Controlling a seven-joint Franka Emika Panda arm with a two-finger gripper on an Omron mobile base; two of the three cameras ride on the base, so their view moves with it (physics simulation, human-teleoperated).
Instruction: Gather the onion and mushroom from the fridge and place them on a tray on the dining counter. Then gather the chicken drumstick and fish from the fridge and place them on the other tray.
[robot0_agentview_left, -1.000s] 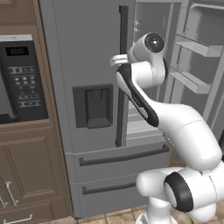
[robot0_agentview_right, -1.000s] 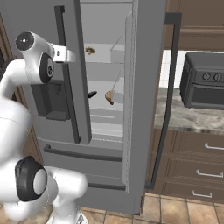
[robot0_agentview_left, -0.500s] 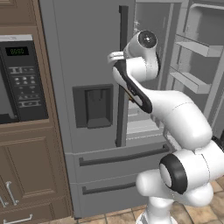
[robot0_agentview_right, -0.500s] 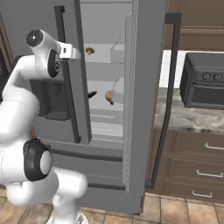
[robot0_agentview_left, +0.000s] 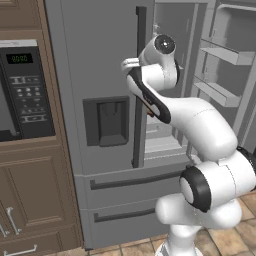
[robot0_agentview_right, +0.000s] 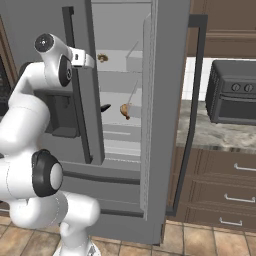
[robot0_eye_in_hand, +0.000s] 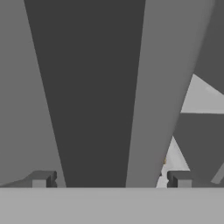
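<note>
While facing the grey steel French-door fridge, with right-hand door swung wide and left door shut, treat this as the reach for the left door's long dark handle, probably to open that side too. At centre of the hand view: handle rising between the fingertips of the gripper, jaws spread fully, clasping nothing. Push in until the bar sits deep between the pads, square the hand to it, then clench firmly before pulling in an arc about the hinge at the left base view's left. Avoid a glancing pinch. On the shelves, centre of the right base view: likely the chicken drumstick, a tan-orange piece tapering to a narrow end; above it and to its left a small brown piece, too small to name
</note>
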